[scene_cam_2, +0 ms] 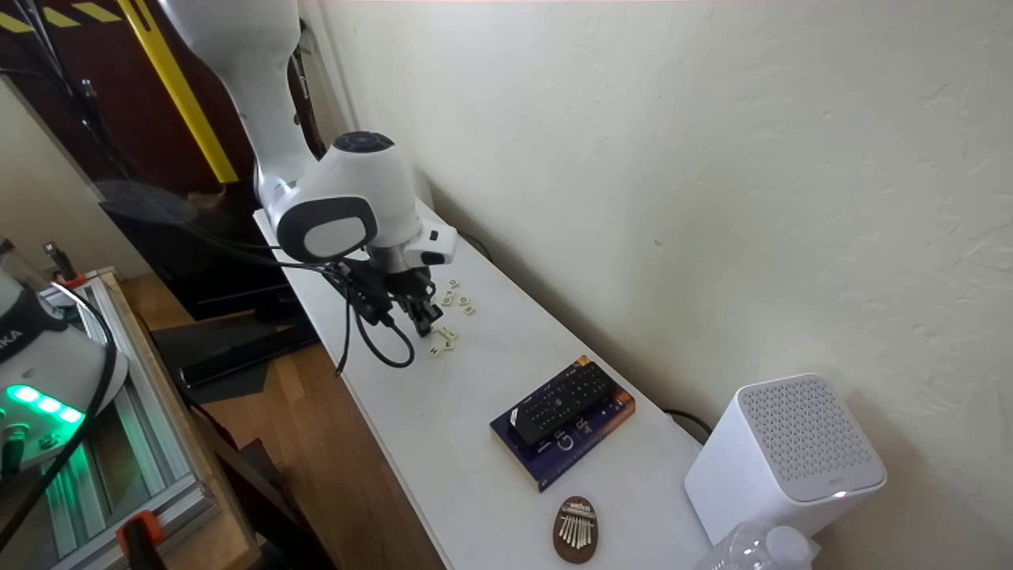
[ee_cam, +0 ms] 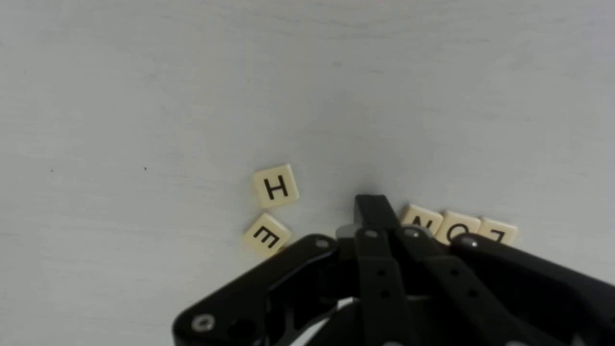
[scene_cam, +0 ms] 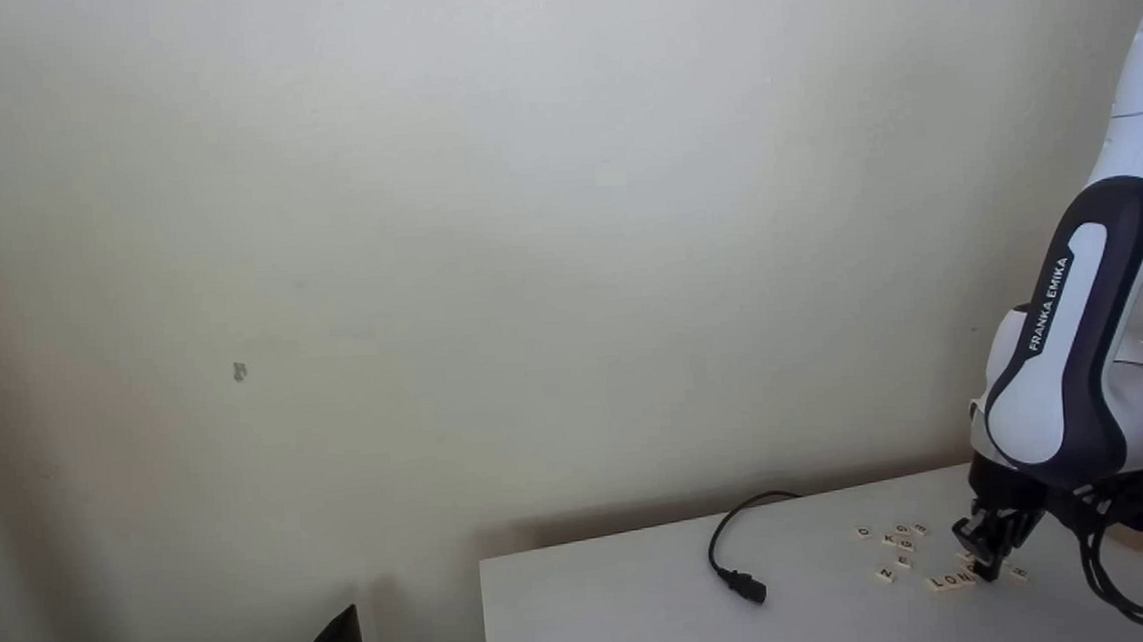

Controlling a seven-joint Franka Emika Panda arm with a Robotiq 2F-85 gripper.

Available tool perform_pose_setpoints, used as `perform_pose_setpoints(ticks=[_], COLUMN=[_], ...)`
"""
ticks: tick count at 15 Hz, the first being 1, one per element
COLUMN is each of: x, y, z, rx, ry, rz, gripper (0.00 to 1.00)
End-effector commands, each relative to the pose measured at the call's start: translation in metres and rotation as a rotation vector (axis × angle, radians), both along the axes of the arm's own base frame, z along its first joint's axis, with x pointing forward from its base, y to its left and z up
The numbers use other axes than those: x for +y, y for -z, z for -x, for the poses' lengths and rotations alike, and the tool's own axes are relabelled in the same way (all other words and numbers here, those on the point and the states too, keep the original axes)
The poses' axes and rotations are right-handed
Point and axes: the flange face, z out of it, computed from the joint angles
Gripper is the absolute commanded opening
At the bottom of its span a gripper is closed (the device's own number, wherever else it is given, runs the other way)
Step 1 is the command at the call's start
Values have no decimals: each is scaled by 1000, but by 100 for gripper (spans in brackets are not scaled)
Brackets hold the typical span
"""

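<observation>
The gripper (ee_cam: 379, 211) points downward, its fingertips close to the white table (ee_cam: 144, 96). The fingers (ee_cam: 377, 216) are drawn fully together, with no object visible between them. The N tile (ee_cam: 421, 220) lies face up just beside the fingertips, to their right in the wrist view; whether the two touch cannot be determined. Farther out on that side, the O tile (ee_cam: 458, 225) follows the N tile and the L tile (ee_cam: 498, 229) follows the O tile, in a row partly covered by the fingers. To the left of the fingertips lie the H tile (ee_cam: 276, 186), slightly higher in the view, and the E tile (ee_cam: 266, 234), slightly lower. In an exterior view, further loose tiles (scene_cam: 906, 545) are scattered left of the fingers, and a black cable (scene_cam: 745, 587) lies well apart, farther left. In an exterior view, a book (scene_cam_2: 568, 453) bearing a black keypad device (scene_cam_2: 563, 402) lies to the lower right of the fingers; a thumb piano (scene_cam_2: 575, 532) and a white box-shaped unit (scene_cam_2: 779, 467) are farther away.
</observation>
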Motion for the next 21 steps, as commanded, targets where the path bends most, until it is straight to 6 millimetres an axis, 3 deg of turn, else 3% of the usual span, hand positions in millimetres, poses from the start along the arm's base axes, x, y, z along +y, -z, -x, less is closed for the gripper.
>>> perform_pose_setpoints(ticks=[1,21], x=[-2,13], y=[8,8], z=[-1,-2], rx=[34,88], ry=[-25,-104], rz=[4,-13], gripper=[0,0])
